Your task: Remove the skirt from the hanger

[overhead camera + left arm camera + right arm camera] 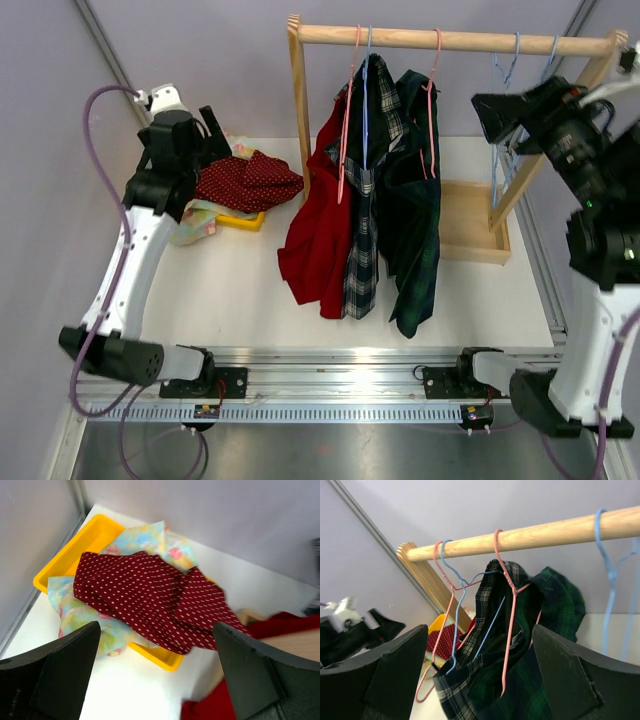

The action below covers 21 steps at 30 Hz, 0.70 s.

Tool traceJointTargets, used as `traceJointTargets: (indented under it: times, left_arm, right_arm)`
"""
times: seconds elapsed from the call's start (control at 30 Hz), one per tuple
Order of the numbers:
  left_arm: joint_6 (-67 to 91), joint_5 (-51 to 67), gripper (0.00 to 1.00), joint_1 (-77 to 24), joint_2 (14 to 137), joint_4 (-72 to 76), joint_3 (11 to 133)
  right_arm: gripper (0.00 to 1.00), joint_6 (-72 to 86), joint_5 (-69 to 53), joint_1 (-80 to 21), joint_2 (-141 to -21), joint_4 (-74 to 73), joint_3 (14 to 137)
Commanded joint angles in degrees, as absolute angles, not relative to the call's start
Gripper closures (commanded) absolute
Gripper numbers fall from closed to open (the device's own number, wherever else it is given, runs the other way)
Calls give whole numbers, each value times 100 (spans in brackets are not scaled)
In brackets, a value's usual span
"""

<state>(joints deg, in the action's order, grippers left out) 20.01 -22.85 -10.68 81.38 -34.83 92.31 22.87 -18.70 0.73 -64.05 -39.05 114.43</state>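
Three skirts hang from wire hangers on a wooden rail (450,40): a red skirt (312,245) on a pink hanger, a black-and-white plaid skirt (362,250) on a blue hanger, a dark green plaid skirt (412,250) on a pink hanger (509,615). My left gripper (205,135) is open and empty above a dotted dark red garment (150,600) lying in a yellow tray (90,537). My right gripper (495,115) is open and empty, high up to the right of the green skirt (555,645).
A floral cloth (80,617) lies under the dotted garment in the tray. Two empty blue hangers (510,70) hang at the rail's right end. The rack's wooden base (470,225) and posts (299,110) stand on the white table.
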Motion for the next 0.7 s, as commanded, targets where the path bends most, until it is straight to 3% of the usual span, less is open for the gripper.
traceJointTargets:
  times: [0.0, 0.23, 0.37, 0.4, 0.57, 0.67]
  left_arm:
    - [2057, -2031, 1, -1396, 7237, -3428, 8773]
    - [2109, -1934, 1, -1960, 6320, -3392, 8113]
    - [2171, -1890, 1, -1969, 6126, -3419, 7902]
    - [2180, -1881, 1, -1977, 6100, -3410, 7867]
    - [2188, -1899, 1, -1978, 5950, -3375, 7682]
    - [2206, -1890, 1, -1978, 5880, -3375, 7594]
  right_arm:
    - [8, 2567, -2742, 27, -7566, -4007, 11732]
    - [14, 2101, -2040, -729, -8683, -4903, 12883]
    - [18, 2092, -1881, -896, -8798, -4887, 12683]
    - [21, 2092, -1872, -914, -8780, -4861, 12596]
    - [66, 2109, -1723, -967, -8613, -4702, 12059]
    - [68, 2074, -1652, -967, -8604, -4781, 11980]
